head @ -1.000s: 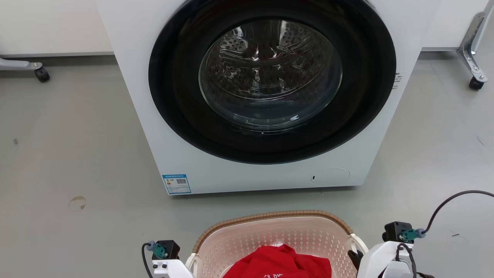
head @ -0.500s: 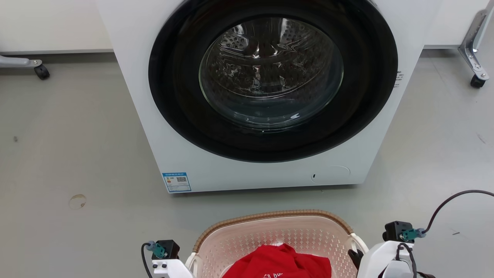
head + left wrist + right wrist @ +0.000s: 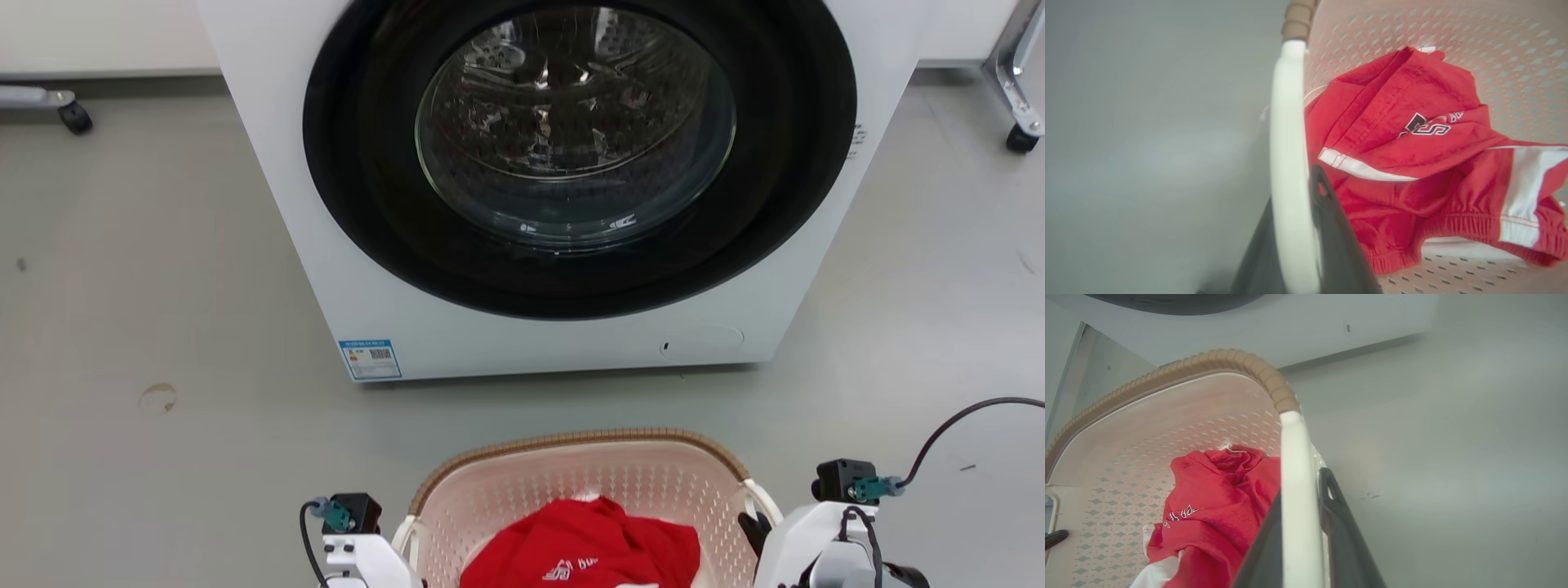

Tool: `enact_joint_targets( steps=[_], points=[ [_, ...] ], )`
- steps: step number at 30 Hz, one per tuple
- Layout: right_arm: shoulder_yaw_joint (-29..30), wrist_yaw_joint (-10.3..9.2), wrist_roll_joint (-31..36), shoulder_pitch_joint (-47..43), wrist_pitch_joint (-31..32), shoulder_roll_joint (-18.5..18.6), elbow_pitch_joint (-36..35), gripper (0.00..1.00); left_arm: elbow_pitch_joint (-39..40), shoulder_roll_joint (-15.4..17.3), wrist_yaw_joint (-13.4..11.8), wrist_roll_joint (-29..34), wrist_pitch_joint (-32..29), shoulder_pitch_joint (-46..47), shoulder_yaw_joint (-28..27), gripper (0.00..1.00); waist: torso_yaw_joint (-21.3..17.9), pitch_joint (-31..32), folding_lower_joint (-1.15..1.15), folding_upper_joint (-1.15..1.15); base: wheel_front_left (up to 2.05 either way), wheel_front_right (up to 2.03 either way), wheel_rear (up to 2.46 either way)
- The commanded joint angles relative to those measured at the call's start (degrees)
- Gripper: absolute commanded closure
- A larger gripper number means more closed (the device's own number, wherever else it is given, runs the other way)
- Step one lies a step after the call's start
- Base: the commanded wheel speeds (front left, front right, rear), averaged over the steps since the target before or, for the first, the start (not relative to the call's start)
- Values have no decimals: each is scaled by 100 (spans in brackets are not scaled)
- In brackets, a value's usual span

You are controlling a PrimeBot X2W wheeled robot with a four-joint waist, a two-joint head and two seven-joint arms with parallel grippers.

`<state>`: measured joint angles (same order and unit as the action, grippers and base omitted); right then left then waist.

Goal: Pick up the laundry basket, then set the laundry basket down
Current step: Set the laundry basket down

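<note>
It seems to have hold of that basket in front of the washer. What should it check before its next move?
1. Left tool shut on the left handle: ok.
2. Right tool shut on the right handle: ok.
3. Red garment lies inside the basket, nothing over the rim: ok.
4. Basket apart from the washer, with floor showing between them: ok.
5. Basket level: cannot tell.
6. Basket lifted off the floor: cannot tell.

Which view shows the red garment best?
Left wrist view: the red garment shows nearly whole, white stripes and lettering. Head view crops it at the bottom; right wrist view hides part behind the white handle.
</note>
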<state>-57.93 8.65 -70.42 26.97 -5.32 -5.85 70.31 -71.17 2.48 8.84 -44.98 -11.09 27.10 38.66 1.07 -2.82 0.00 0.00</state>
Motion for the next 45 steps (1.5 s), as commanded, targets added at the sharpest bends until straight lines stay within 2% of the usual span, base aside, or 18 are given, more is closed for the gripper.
enact_joint_targets(
  steps=[1, 12, 26, 33, 45],
  points=[
    [89, -116, 32, 302, -242, 873, 365, 100, -271, 937, -175, 44, 57, 205, -160, 100, 3, -98, 0, 0, 0, 0, 0],
    [345, -116, 368, 759, -630, 891, 365, 100, -256, 855, -324, 146, 574, 681, -85, 100, -59, -1018, 0, 0, 0, 0, 0],
    [881, -116, 972, 1655, -961, 988, 365, 100, -242, 739, -522, 203, 1310, 1581, -91, 100, -99, -2599, 0, 0, 0, 0, 0],
    [1572, -116, 1599, 2147, -966, 1114, 187, 100, -209, 652, -599, 280, 1800, 2121, -61, 100, -75, -3345, 0, 0, 0, 0, 0],
    [3001, -116, 3141, 1936, -967, 1172, -728, 100, -234, 539, -653, 370, 2172, 2713, 24, 100, -7, -4181, 0, 0, 0, 0, 0]
  ],
)
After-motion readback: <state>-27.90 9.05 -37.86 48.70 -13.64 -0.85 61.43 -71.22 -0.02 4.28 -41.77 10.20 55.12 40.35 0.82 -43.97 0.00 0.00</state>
